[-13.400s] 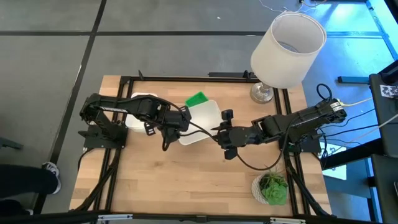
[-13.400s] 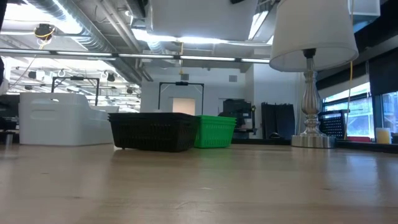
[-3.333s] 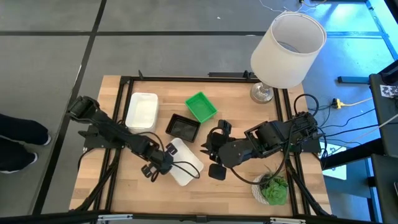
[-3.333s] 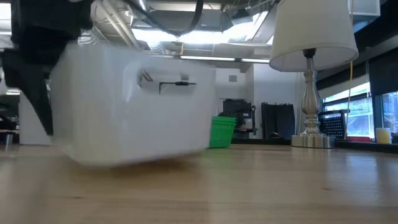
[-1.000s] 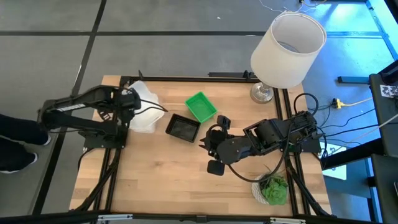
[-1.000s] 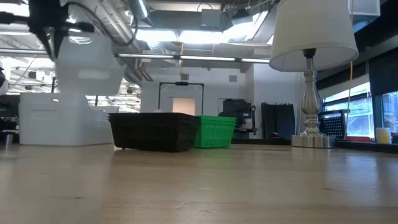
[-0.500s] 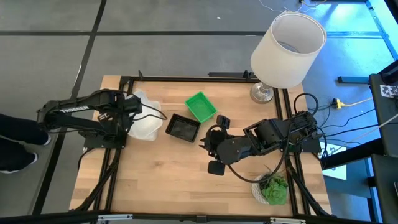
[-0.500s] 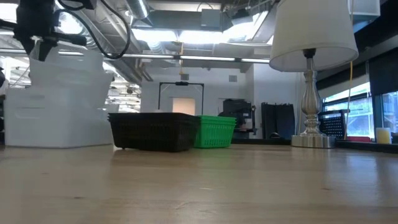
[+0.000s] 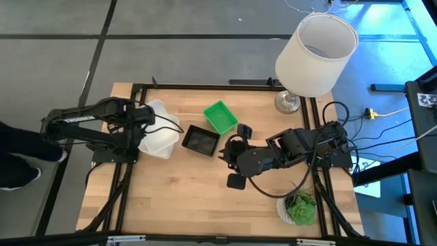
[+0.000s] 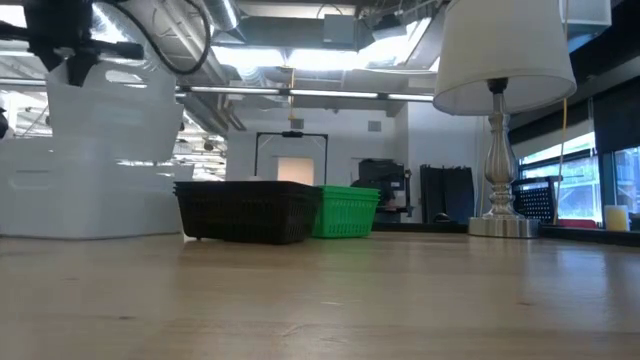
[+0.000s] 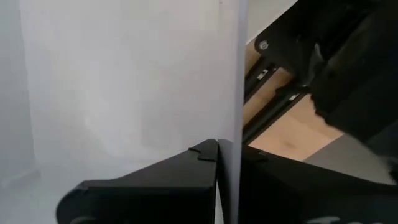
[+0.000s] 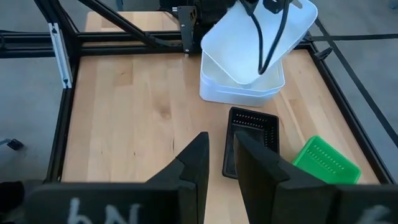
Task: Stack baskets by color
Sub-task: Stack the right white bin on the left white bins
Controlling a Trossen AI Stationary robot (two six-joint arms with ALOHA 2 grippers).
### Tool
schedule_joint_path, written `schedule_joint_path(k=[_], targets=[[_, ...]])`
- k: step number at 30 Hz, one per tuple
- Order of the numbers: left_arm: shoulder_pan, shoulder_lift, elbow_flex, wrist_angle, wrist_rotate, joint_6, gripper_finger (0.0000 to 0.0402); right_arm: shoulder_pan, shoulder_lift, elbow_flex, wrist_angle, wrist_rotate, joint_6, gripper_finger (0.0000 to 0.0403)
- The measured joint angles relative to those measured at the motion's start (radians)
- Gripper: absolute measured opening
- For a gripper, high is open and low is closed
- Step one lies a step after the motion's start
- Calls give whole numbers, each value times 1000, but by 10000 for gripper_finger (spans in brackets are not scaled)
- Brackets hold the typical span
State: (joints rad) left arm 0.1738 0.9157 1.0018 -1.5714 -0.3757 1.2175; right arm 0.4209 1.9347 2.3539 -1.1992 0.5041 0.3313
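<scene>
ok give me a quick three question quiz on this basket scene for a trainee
1. True or false: the left gripper holds a white basket tilted above another white basket.
2. Which basket lies between the white pair and the green basket? A) black B) blue C) red
3. What small thing stands at the table's near right corner?

Key: 1 true; 2 A, the black basket; 3 a small green plant.
</scene>
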Motion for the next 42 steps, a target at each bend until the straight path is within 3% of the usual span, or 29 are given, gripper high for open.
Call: schedule_joint_path(k=[10, 23, 26, 29, 34, 42], targets=[[0, 0, 14, 0, -6, 103, 0, -27, 0, 0, -2, 0, -25, 74], [1, 14, 15, 0, 169, 113, 0, -33, 0, 0, -4, 0, -26, 74], [0, 14, 15, 0, 120, 173, 0, -33, 0, 0, -4, 0, -26, 74], [0, 14, 15, 0, 6, 227, 0, -33, 0, 0, -4, 0, -23, 74], [0, 14, 15, 0, -4, 233, 0, -33, 0, 0, -4, -1, -23, 74], [0, 14, 15, 0, 132, 187, 0, -33, 0, 0, -4, -2, -25, 74]])
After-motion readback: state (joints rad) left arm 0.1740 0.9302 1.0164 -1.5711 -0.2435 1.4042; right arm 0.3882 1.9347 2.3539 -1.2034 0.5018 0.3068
